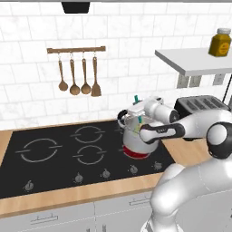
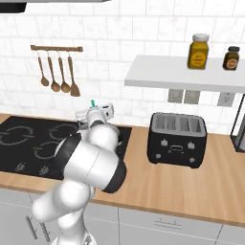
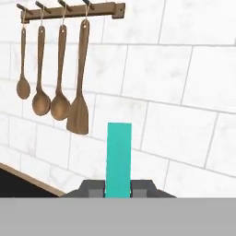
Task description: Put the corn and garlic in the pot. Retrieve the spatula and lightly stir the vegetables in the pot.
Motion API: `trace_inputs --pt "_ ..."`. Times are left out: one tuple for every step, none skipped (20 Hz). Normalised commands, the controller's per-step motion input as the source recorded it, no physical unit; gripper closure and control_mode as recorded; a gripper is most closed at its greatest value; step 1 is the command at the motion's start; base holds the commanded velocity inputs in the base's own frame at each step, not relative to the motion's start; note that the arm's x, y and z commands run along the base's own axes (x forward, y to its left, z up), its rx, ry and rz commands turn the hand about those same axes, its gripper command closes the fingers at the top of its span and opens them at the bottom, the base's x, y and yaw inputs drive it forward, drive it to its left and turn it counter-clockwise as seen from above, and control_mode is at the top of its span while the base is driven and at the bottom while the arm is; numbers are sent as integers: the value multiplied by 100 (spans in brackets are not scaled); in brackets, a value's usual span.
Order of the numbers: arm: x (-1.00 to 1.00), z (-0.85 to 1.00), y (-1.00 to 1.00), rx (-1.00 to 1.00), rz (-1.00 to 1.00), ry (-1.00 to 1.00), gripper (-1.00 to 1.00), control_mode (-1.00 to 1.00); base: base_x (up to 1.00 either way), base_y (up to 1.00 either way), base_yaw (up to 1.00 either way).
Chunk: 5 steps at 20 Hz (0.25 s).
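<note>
teal spatula (image 3: 119,159) handle's clamped tight between the fingers (image 3: 93,188), pot (image 1: 136,133) right below, so I'd reckon slow gentle swirls, no scraping.

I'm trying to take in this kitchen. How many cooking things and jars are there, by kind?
Wooden spoons: 3
Wooden spatula: 1
Teal spatula, held in the fingers: 1
Pot: 1
Toaster: 1
Jars on the shelf: 2
Total: 9

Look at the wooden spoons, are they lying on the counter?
No, the wooden spoons hang from hooks on a wooden rail fixed to the tiled wall.
</note>
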Motion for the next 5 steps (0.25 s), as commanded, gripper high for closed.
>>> trace_inputs --pt "-43 61 -5 1 0 0 100 -100 0 0 0" --pt "-43 57 -1 2 0 0 100 -100 0 0 0" --pt "-42 41 0 4 0 5 100 -100 0 0 0" --pt "-42 24 0 5 0 11 100 -100 0 0 0" --pt "-35 14 0 6 0 13 100 -100 0 0 0"
